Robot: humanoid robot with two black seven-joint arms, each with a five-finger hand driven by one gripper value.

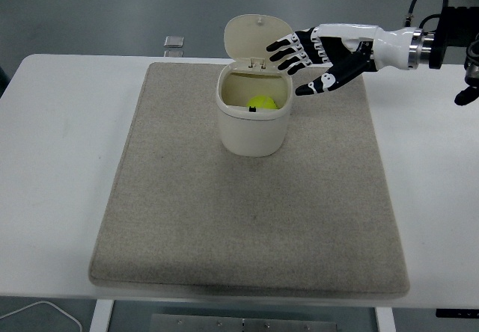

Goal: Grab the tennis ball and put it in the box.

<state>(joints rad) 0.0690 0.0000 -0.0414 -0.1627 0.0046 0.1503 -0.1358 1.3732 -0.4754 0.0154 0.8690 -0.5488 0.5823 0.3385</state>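
The yellow-green tennis ball (262, 102) lies inside the cream box (253, 126), a round bin with its lid (256, 39) standing open at the back. The box stands on the grey mat (247, 220) near its far edge. My right hand (310, 61) hovers above and to the right of the box, fingers spread, holding nothing. The left arm is out of view.
A small grey object (174, 42) shows just beyond the white table's far edge, behind the mat's far left corner. A white cable (37, 313) shows below the table's near left edge.
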